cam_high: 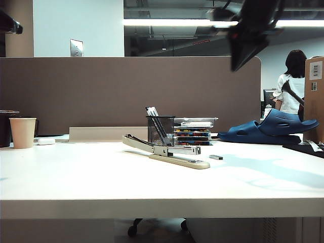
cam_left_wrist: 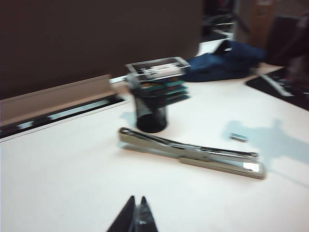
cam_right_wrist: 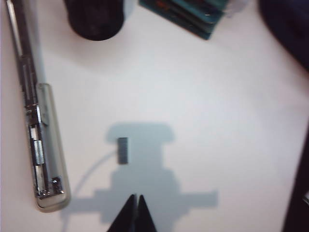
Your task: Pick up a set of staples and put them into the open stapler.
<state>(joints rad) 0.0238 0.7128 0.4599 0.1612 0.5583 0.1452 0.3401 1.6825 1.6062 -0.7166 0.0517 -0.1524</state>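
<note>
Right gripper [cam_right_wrist: 135, 199]: one, raised high above the white table [cam_high: 76, 177], jaws pressed together to a point and holding nothing; in the exterior view it showed as a dark blurred shape at the upper right [cam_high: 242, 61].
Left gripper [cam_left_wrist: 137, 202]: one, fingertips meeting with nothing between them, hovering over bare table on the near side of the stapler, well apart from it.
Set of staples [cam_right_wrist: 123, 150]: one short grey bar in view, flat on the table inside the right gripper's shadow, just beside the stapler's front end but not touching it; nothing gripped it.
Staples' axis: in the right wrist view its long axis ran roughly parallel to the stapler.
Stapler [cam_right_wrist: 41, 159]: one, lying open near the table's middle, its beige base flat, the silver channel exposed, the long upper arm swung back and stretched toward the pen cup.
Stapler's axis: in the exterior view it ran from back left to front right, the rounded front end nearest the staples.
Black mesh pen cup [cam_high: 160, 130]: one, upright just behind the stapler, with a few pens leaning in it.
Stack of trays [cam_high: 194, 130]: one, beside the cup.
Paper cup [cam_high: 23, 132]: one, far left.
Blue slippers [cam_high: 273, 129]: a pair, far right.
Person [cam_high: 291, 83]: one, standing in the background.
</note>
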